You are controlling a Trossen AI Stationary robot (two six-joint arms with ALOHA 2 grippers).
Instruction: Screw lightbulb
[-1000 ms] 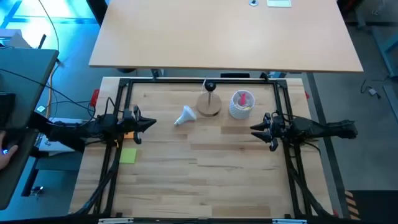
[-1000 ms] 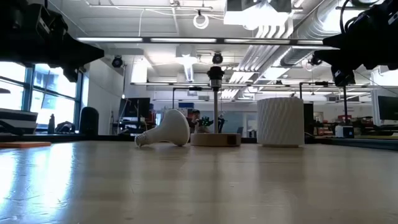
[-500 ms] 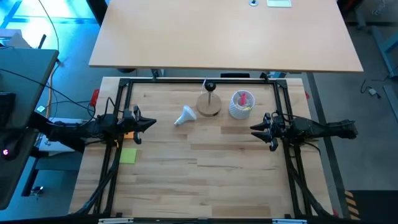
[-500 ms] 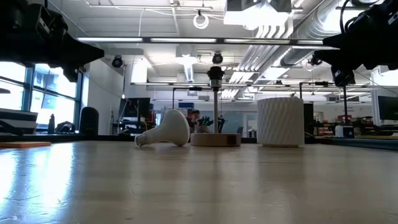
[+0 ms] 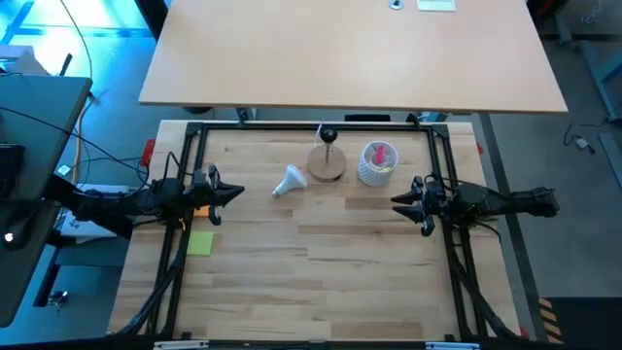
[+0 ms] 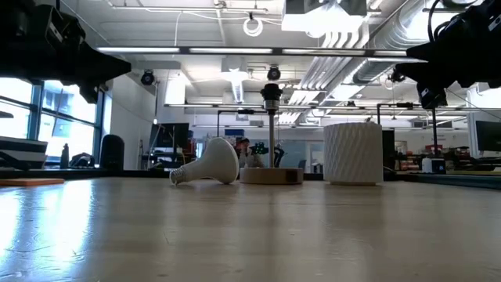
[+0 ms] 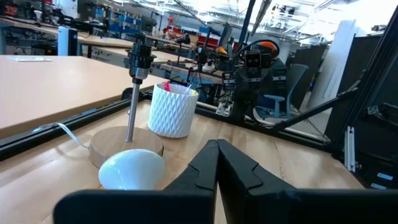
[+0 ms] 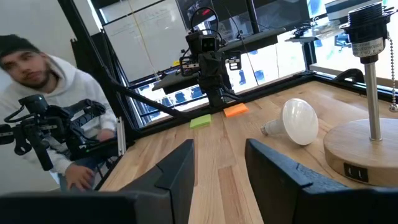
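On the bench (image 5: 321, 262), toward its far edge, the lightbulb (image 5: 289, 181) lies on its side just beside the round wooden lamp base (image 5: 327, 165), its silvery screw neck turned away from the base and toward the left arm's side; nothing has hold of it. The base carries an upright stem ending in a black socket (image 8: 365, 30), which is presumably where the bulb must go, so lying close by keeps the carry short. A white latticed cup (image 5: 377, 163) with pink items stands just on the other side of the base. The left pincer (image 5: 231, 192) hangs above the bench near its left edge, fingers pressed together and empty, aimed toward the bulb. The right pincer (image 5: 398, 202) hangs near the right edge, fingers parted about halfway with nothing between them. By my judgement, the task has not yet begun.
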